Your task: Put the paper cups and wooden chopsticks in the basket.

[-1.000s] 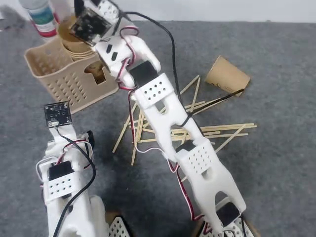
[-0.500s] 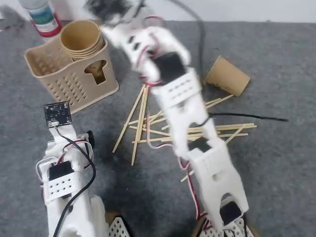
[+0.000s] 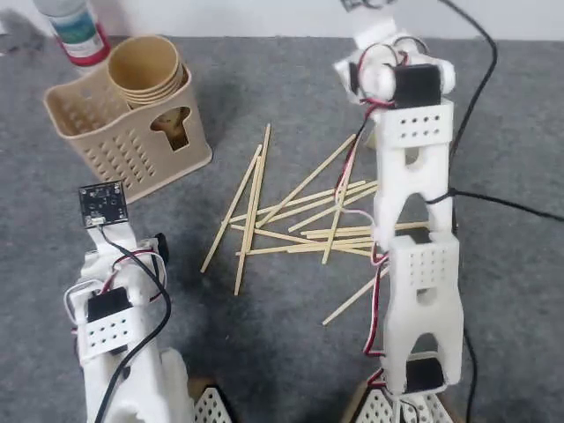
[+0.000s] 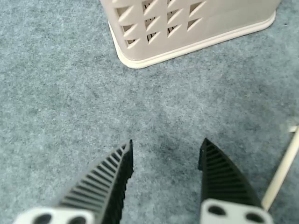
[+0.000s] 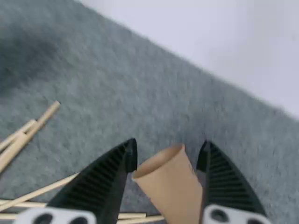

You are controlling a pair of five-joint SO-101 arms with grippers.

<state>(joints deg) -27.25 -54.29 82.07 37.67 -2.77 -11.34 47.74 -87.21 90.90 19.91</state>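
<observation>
Right gripper (image 5: 168, 143): jaws wide apart, holding nothing. A cup (image 5: 170, 184) lies on its side on the grey carpet (image 5: 117, 88) and is seen between the two jaws. Its long axis runs along the gripper's own line and its open rim faces away from the wrist. Cannot tell whether either jaw touches it.

Chopsticks (image 3: 300, 220): a loose crossed pile mid-carpet, between the basket (image 3: 123, 145) and the right arm (image 3: 414, 220). Two lie side by side slanting toward the basket side; the rest run flatter across, some passing under the arm.

Stacked cups (image 3: 145, 66) stand upright, mouths up, in the basket's far corner.

Left gripper (image 4: 167, 142): jaws wide apart, empty, low over carpet. The basket wall is ahead of it, well apart, and one chopstick (image 4: 282, 168) lies just beside one jaw.
</observation>
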